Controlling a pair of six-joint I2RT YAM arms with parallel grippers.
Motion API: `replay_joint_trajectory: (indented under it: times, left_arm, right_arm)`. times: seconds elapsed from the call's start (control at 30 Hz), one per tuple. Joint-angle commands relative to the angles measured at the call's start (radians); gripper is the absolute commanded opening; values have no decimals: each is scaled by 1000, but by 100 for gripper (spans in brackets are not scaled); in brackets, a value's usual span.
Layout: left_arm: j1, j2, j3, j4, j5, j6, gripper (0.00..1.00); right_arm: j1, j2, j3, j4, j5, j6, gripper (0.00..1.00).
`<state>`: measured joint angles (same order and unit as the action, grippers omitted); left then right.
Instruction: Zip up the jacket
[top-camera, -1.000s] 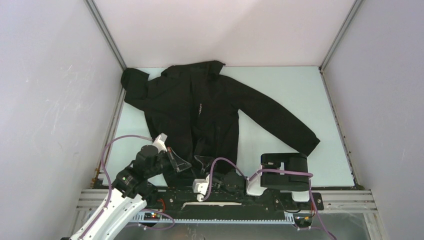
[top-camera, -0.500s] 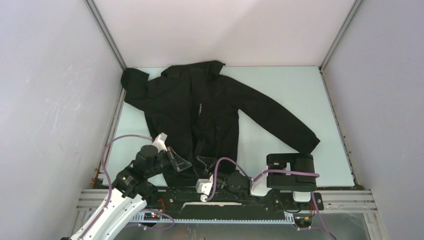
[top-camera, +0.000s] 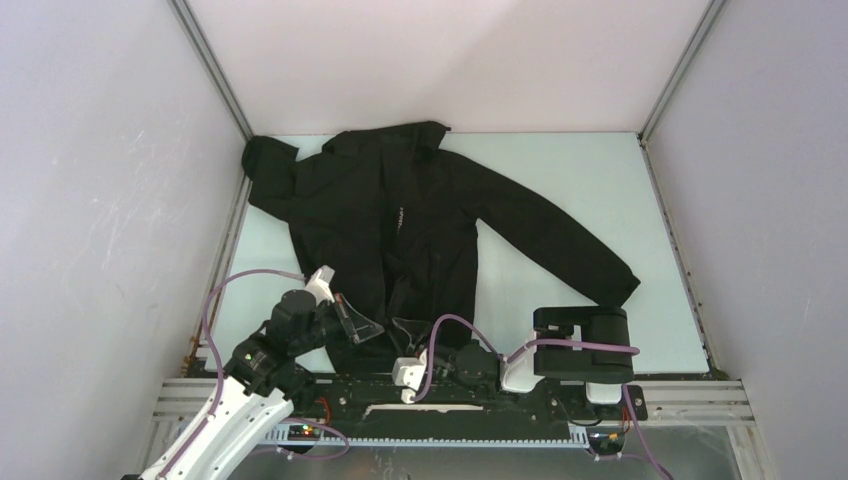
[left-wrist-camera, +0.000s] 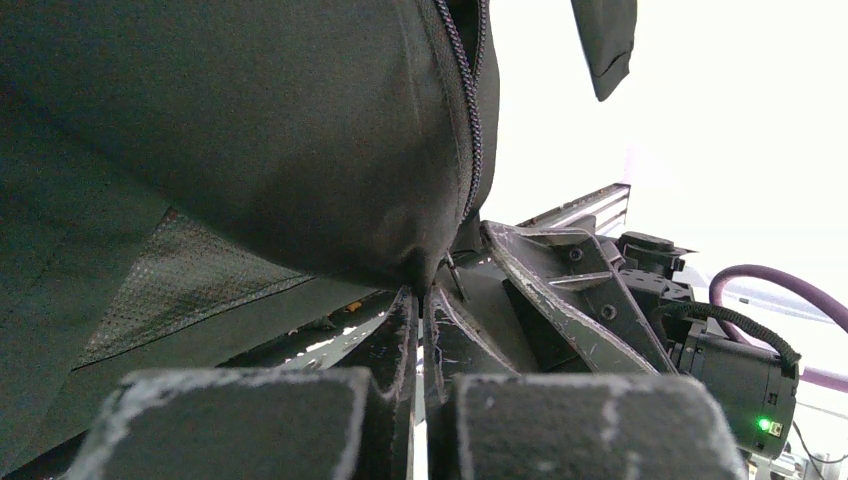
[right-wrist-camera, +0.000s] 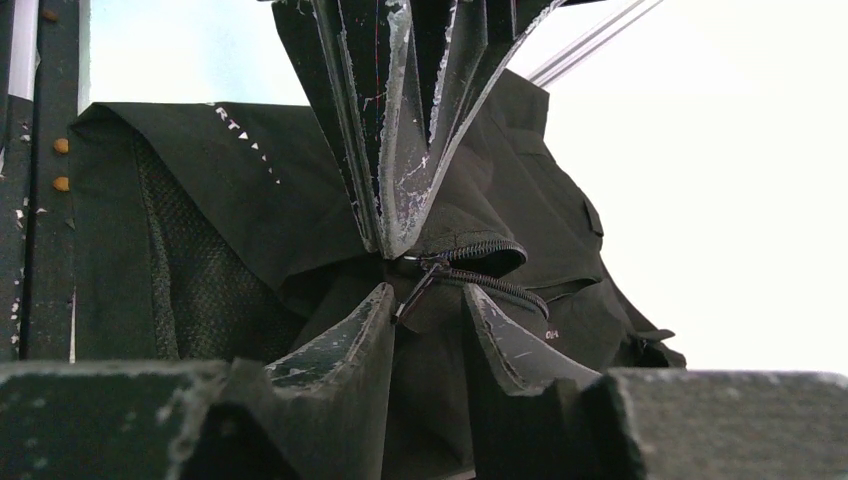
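Observation:
The black jacket (top-camera: 400, 210) lies spread on the table, collar at the back, hem towards the arms. My left gripper (top-camera: 368, 330) is shut on the jacket's bottom hem beside the zipper; in the left wrist view (left-wrist-camera: 420, 295) its fingers pinch the fabric (left-wrist-camera: 250, 130) right under the zipper teeth (left-wrist-camera: 470, 120). My right gripper (top-camera: 408, 328) is open just right of it. In the right wrist view (right-wrist-camera: 428, 295) the zipper pull (right-wrist-camera: 412, 288) hangs between its fingertips (right-wrist-camera: 375, 310), near the left one, unclamped. The zipper is open above the hem.
The pale table (top-camera: 560, 170) is walled on three sides, with metal rails along its edges. The jacket's right sleeve (top-camera: 560, 245) stretches towards the right arm's elbow (top-camera: 585, 335). Cables loop over both arm bases at the near edge.
The right arm's elbow has shifted a little to the right and its gripper has edged away from the left one. The left gripper has held still on the hem.

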<state>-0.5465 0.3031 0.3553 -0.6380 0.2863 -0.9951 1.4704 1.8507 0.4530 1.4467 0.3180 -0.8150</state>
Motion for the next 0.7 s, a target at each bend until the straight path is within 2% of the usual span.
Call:
replay_joint_trajectory:
  times: [0.0, 0.67]
  left_arm:
    - [8, 1, -25, 20, 30, -10, 0]
    - [8, -1, -25, -6, 36, 19, 0]
  right_arm:
    - [-4, -39, -2, 83, 3, 14, 30]
    - [-23, -32, 10, 81, 39, 37, 4]
